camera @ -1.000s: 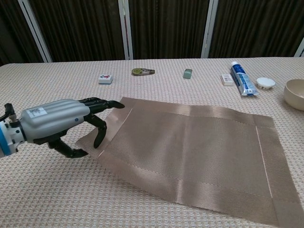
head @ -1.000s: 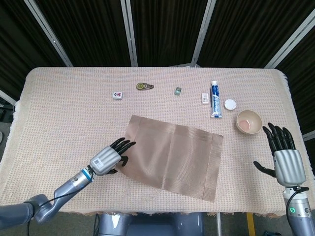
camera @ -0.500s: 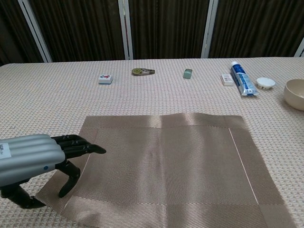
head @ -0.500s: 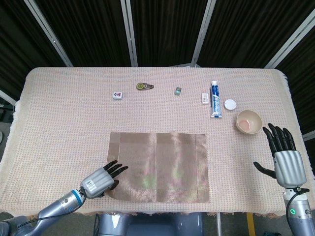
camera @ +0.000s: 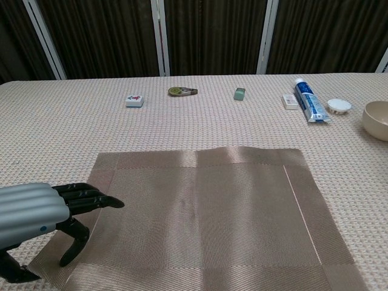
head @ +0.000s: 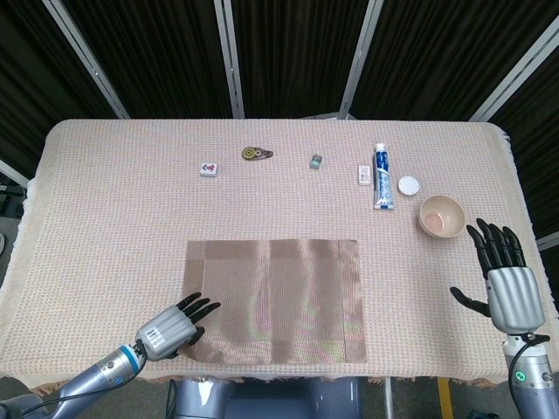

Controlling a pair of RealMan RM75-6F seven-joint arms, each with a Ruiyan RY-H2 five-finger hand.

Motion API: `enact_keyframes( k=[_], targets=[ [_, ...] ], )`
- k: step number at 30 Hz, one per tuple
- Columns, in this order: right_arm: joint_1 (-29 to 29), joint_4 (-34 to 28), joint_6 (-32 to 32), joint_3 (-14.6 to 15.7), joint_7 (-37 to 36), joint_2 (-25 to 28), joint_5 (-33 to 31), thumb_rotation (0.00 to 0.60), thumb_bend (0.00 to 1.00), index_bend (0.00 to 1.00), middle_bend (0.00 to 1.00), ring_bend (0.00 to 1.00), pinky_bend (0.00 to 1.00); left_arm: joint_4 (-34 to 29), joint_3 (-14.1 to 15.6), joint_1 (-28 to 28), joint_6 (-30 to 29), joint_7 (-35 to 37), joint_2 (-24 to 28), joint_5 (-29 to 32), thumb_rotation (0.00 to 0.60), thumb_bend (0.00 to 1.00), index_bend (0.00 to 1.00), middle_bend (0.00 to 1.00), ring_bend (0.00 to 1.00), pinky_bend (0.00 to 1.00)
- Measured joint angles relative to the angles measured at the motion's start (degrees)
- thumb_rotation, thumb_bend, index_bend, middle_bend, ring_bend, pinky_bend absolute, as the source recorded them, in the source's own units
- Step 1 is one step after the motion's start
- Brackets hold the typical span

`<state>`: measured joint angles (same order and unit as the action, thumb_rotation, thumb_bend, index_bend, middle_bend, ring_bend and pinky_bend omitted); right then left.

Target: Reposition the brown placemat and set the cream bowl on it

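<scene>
Left hand [head: 171, 325] at placemat [head: 279, 297] corner

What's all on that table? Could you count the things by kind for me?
Placemat: 1, brown placemat
Bowl: 1, cream bowl
Toothpaste tube: 1
Round white lid: 1
Mahjong tile: 1
Correction tape dispenser: 1
Small green block: 1
Small white block: 1
Total: 8
</scene>
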<state>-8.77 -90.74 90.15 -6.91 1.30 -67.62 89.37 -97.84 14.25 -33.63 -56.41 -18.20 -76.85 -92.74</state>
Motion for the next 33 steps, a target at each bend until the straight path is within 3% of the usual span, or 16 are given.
enact_keyframes(
  k=[1, 3, 5, 6, 8, 15, 21, 27, 33],
  targets=[
    [0.01, -0.02, 0.0, 0.0, -0.05, 0.02, 0.01, 0.6, 0.0, 0.0, 0.0, 0.0, 0.0, -0.14, -0.06, 0.12, 0.05, -0.17, 0.07, 0.02, 0.6, 0.42, 0.65, 0.0, 0.0, 0.0],
    [0.04, -0.05, 0.04, -0.01, -0.07, 0.06, 0.05, 0.6, 0.0, 0.0, 0.0, 0.0, 0.0, -0.3, -0.09, 0.23, 0.13, -0.25, 0.13, 0.02, 0.6, 0.31, 0.49, 0.0, 0.0, 0.0],
    [0.05, -0.08, 0.08, -0.04, -0.07, 0.08, 0.09, 0.6, 0.0, 0.0, 0.0, 0.0, 0.0, -0.37, -0.07, 0.29, 0.21, -0.34, 0.21, -0.16, 0.6, 0.11, 0.18, 0.0, 0.0, 0.0],
    [0.07, -0.1, 0.1, -0.04, -0.09, 0.1, 0.09, 0.6, 0.0, 0.0, 0.0, 0.0, 0.0, -0.39, -0.05, 0.31, 0.27, -0.29, 0.26, -0.21, 0.6, 0.06, 0.1, 0.0, 0.0, 0.0],
    [0.11, -0.09, 0.11, -0.05, -0.08, 0.12, 0.08, 0.6, 0.0, 0.0, 0.0, 0.0, 0.0, -0.47, -0.04, 0.4, 0.3, 0.14, 0.49, -0.2, 0.6, 0.0, 0.0, 0.0, 0.0, 0.0],
    [0.18, -0.04, -0.23, -0.1, -0.1, 0.19, -0.31, 0.6, 0.0, 0.0, 0.0, 0.0, 0.0, -2.25, -0.31, 1.58, -2.64, 0.48, 3.49, -0.38, 0.6, 0.0, 0.0, 0.0, 0.0, 0.0],
    [0.05, 0.34, -1.05, -0.33, 0.28, 0.0, -1.35, 0.6, 0.0, 0.0, 0.0, 0.0, 0.0, -3.45, -1.84, 3.38, -9.41, 4.35, 7.07, -1.81, 0.6, 0.0, 0.0, 0.0, 0.0, 0.0],
    [-0.64, 1.23, -4.02, -0.81, 1.03, -0.44, -4.23, 0.6, 0.0, 0.01, 0.0, 0.0, 0.0, -5.85, -6.16, 7.05, -18.09, 5.39, 10.41, 1.67, 0.6, 0.0, 0.0, 0.0, 0.0, 0.0],
    [-2.76, 1.94, -8.69, -1.71, 1.42, -0.66, -6.66, 0.6, 0.0, 0.07, 0.0, 0.0, 0.0, -8.52, -11.19, 11.57, -25.74, 0.77, 10.95, 8.85, 0.6, 0.0, 0.0, 0.0, 0.0, 0.0]
  ],
)
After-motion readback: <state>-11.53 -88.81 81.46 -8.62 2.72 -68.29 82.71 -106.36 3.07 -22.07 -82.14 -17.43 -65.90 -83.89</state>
